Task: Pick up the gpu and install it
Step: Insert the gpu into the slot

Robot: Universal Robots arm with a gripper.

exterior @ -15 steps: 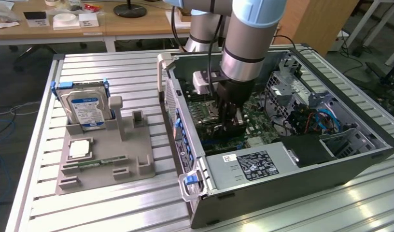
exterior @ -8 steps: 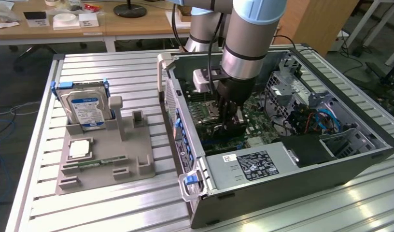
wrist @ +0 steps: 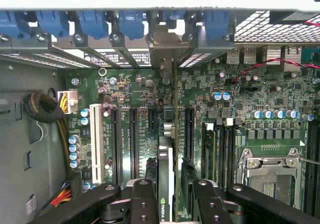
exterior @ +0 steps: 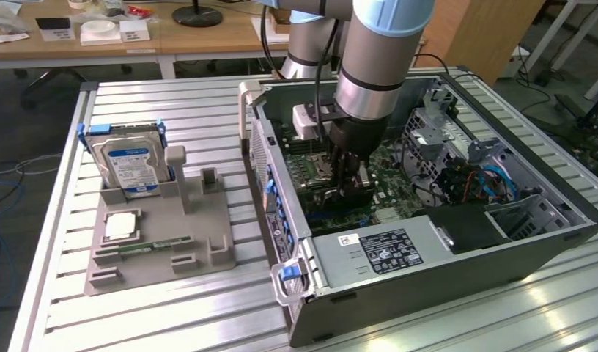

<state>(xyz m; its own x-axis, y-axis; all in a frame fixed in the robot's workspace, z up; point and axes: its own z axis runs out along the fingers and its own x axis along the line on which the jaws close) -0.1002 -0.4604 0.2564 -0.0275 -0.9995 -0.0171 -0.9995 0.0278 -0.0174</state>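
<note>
Gpu (wrist: 167, 184) pinched edge-on in gripper (wrist: 172, 199), down inside open computer case (exterior: 533, 242).

Fingers (wrist: 142, 204) pressed against both faces of the thin dark card, held upright above the green motherboard (wrist: 240, 99), in line with the long black expansion slots (wrist: 134, 139) and the metal bracket opening at the case's rear wall. In the exterior view, arm (exterior: 377, 66) lowered into the case; grey parts tray (exterior: 152, 242) with blue-framed hard drive (exterior: 128, 165) and memory stick (exterior: 152, 247) well apart toward the exterior view's left.

The computer case (exterior: 426, 242) lies open on the table (exterior: 162, 315), at the exterior view's right. The parts holder (exterior: 162, 235) sits left of it. The gripper (exterior: 343, 172) holds the gpu (wrist: 166, 184) inside the case, over the motherboard (wrist: 240, 94).
</note>
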